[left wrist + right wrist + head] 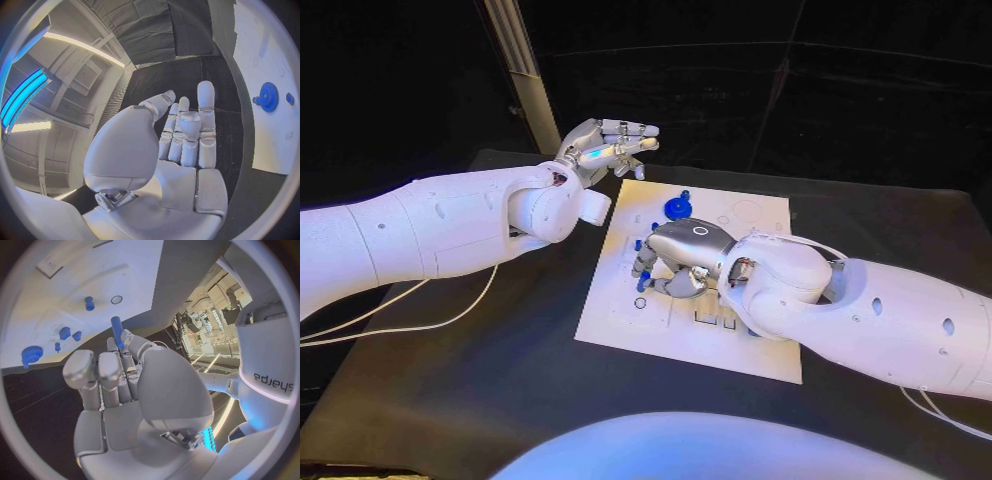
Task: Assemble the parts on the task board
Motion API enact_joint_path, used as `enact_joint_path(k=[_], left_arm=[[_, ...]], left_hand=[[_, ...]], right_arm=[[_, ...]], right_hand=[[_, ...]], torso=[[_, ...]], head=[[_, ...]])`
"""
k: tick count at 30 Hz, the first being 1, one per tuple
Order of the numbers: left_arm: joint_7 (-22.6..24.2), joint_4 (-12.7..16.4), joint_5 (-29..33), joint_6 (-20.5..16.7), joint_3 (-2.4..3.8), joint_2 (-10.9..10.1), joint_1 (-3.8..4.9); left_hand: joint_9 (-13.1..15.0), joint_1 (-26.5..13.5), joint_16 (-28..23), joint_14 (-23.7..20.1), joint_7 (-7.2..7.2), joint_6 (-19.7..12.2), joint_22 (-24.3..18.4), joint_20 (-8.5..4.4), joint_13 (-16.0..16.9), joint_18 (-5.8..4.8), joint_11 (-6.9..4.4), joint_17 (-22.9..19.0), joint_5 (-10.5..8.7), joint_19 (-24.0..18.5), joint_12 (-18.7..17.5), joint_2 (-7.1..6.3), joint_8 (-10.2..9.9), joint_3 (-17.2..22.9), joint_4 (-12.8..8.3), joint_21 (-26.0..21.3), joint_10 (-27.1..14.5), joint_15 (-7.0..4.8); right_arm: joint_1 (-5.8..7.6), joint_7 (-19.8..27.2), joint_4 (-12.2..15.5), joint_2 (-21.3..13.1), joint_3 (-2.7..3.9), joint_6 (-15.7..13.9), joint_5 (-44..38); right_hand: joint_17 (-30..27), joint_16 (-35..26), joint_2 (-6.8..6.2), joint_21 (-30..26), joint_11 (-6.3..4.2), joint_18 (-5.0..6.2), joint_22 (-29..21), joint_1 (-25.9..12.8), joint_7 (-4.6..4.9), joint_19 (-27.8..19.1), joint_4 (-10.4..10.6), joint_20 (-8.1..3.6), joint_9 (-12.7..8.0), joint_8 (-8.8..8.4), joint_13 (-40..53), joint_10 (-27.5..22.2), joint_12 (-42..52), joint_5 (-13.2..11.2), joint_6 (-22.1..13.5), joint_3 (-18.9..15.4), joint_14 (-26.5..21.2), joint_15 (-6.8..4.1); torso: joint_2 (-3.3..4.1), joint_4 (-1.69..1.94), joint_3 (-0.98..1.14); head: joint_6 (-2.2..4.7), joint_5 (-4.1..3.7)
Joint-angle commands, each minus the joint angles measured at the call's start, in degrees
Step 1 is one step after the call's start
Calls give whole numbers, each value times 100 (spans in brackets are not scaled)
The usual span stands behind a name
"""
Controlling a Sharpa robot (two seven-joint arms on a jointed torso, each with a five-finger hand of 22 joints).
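Note:
The white task board (678, 343) lies mid-table. A blue gear (678, 207) stands near its far edge, also in the left wrist view as the gear (269, 96) with a small blue part (289, 98) beside it. My right hand (684, 256) hovers low over the board's left middle. In its wrist view this hand (125, 390) pinches a blue peg (116, 329) at its fingertips above the board (56, 295). Another peg (89, 303), three small blue pieces (64, 332) and the gear (30, 354) stand on the board. My left hand (603, 145) is raised beyond the board's far left corner, fingers (206, 115) apart and empty.
A metal pole (519, 60) rises behind the left hand. White cables (387, 318) trail over the table's left side. Small blue pieces (642, 287) sit along the board's left edge beside the right hand. A round hole (116, 299) is in the board near the standing peg.

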Motion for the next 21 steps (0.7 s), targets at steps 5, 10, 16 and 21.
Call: enact_joint_path(k=[5, 10, 16, 21], left_arm=[[95, -7, 20, 14, 6, 30, 10], [88, -13, 21, 26, 6, 48, 10], [81, -18, 21, 37, 6, 56, 10], [76, -23, 21, 46, 6, 60, 10]], left_hand=[[-6, 49, -29, -27, 40, 12, -6, 18, -7, 35, 15, 4, 39, -30, 36, 19, 37, 2, -21, -26, -26, -10], [-5, 58, -29, -28, 42, 14, -7, 19, -6, 35, 16, -1, 40, -29, 48, 24, 42, 11, -31, -27, -23, -11], [-5, 58, -29, -28, 42, 14, -7, 19, -6, 35, 16, -1, 40, -29, 48, 24, 42, 11, -31, -27, -23, -11], [-5, 58, -29, -28, 42, 14, -7, 19, -6, 35, 16, -1, 40, -29, 48, 24, 42, 11, -31, -27, -23, -11]], right_arm=[[-110, 278, -222, 152, -2, 204, -1], [-149, 292, -346, 212, -79, 273, -24], [-171, 295, -421, 249, -113, 287, -75], [-180, 287, -455, 258, -123, 312, -112]], right_hand=[[2, 19, 31, 45, -58, -49, 13, 49, 43, 20, -15, 21, -8, -28, 11, 115, -23, 56, 10, 67, 155, -5], [2, 19, 31, 45, -58, -49, 13, 49, 43, 20, -15, 21, -8, -28, 11, 115, -23, 56, 10, 67, 155, -5], [1, 20, 30, 44, -56, -48, 9, 49, 45, 17, -21, 22, -9, -32, 11, 114, -29, 60, 7, 74, 154, -4], [1, 20, 30, 44, -56, -48, 9, 49, 45, 17, -21, 22, -9, -32, 11, 114, -29, 60, 7, 74, 154, -4]], torso=[[-4, 2, -2], [-7, 3, -1], [-2, -1, 0], [-5, 0, 1]], head=[[-48, 101], [-72, 143], [-83, 160], [-94, 157]])
